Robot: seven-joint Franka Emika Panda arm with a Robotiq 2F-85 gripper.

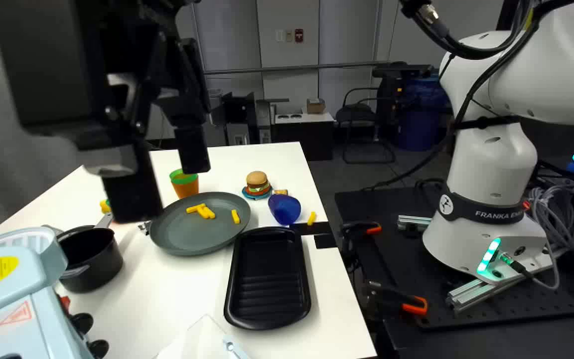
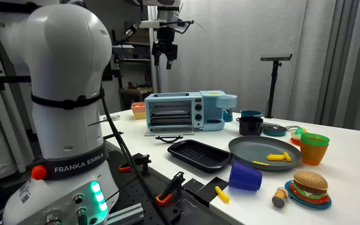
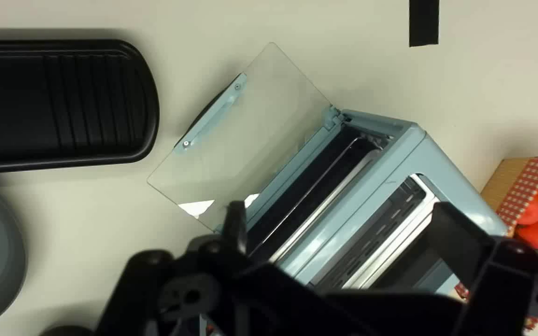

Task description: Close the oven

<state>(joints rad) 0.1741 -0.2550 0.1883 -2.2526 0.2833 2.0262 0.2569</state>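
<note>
The oven (image 2: 200, 112) has its glass door (image 3: 255, 135) folded down, so closing looks not yet begun; the step in hand seems to be the approach. The next move, I judge, calls for dropping to the handle (image 3: 212, 113) at the door's outer edge, getting under it and swinging upward. The oven lies beneath the tool (image 2: 163, 64), well apart from its jaws, which are spread with nothing between; the counter (image 2: 355, 156) lies lower yet.

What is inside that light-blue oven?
Inside the oven, horizontal metallic pieces, perhaps racks or trays, show one above another through the open front. They cover whatever may lie directly behind them.
</note>
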